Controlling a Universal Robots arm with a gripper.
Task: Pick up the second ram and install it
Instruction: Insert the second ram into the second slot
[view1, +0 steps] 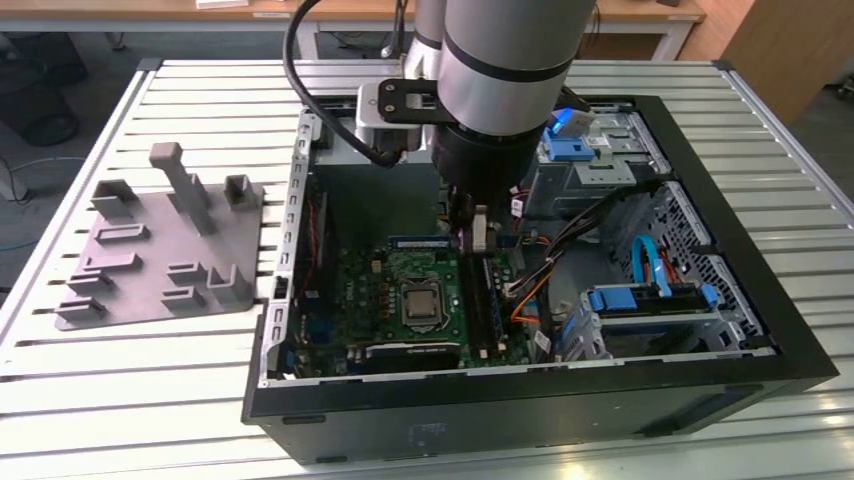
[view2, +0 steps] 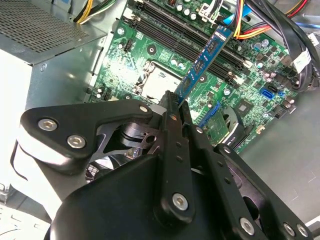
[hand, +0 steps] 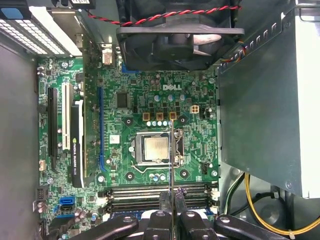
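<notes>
I had the arm (view1: 514, 50) pointing straight down into the open case (view1: 534, 420), wrist over the motherboard (hand: 130, 100). The gripper (view2: 176, 102) was pinched tight on the second ram (view2: 205, 62), right over the memory slots (hand: 150, 192). Couldn't tell if it touched them.

2nd ram (view2: 202, 63) | thin blue stick, dark chips | held btwn fingers (view2: 170, 117) | over mobo (view2: 150, 50)

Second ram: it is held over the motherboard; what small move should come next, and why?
Probably line it up with a free memory slot before lowering. The fingers grip the second ram above the motherboard, and in both wrist views it seems to cross the slots, not lie along them.
</notes>
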